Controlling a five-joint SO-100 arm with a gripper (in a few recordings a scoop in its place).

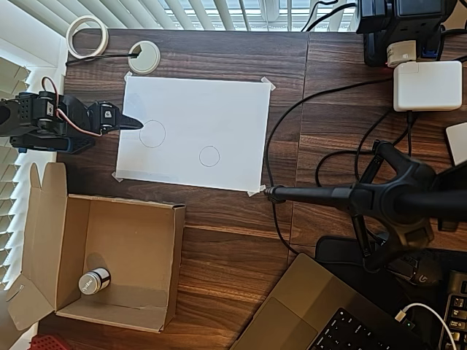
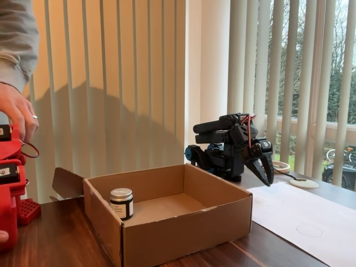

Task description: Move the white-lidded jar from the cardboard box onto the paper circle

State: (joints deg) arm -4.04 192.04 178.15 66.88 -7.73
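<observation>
Nothing is done yet: the white-lidded jar (image 1: 94, 281) is left in the cardboard box (image 1: 164, 270); the paper circle (image 1: 209, 156) is unoccupied, and the pincer (image 1: 135, 124) is seen closed, empty.

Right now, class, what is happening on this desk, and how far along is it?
Nothing has been picked up. The white-lidded jar stands upright inside the cardboard box, in a corner. The black arm is folded back beside the box, its gripper holding nothing, its tip over the edge of the taped paper sheet next to the larger drawn circle. The smaller paper circle has nothing on it.
</observation>
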